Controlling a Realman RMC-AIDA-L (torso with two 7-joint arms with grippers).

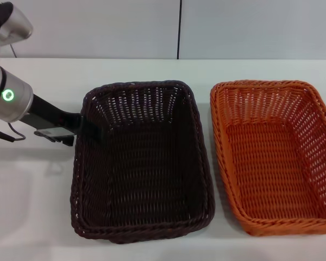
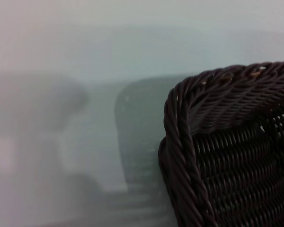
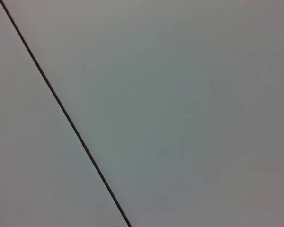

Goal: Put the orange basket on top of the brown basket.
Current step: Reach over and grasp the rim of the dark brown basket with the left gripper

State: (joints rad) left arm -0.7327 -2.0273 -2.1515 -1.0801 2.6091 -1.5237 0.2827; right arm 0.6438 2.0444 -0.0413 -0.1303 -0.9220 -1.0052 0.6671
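White counter (image 1: 32,217): orange basket (image 1: 274,155) sits beside brown basket (image 1: 141,160), not yet stacked. Left gripper (image 1: 79,128) at brown rim, fingers' state can't tell; right arm unseen.

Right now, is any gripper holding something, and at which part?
The left gripper is at the brown basket left rim; a grip cannot be told. The right gripper is out of view.

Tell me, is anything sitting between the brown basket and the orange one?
No. Head view shows only a bare table strip between the brown basket and the orange basket.
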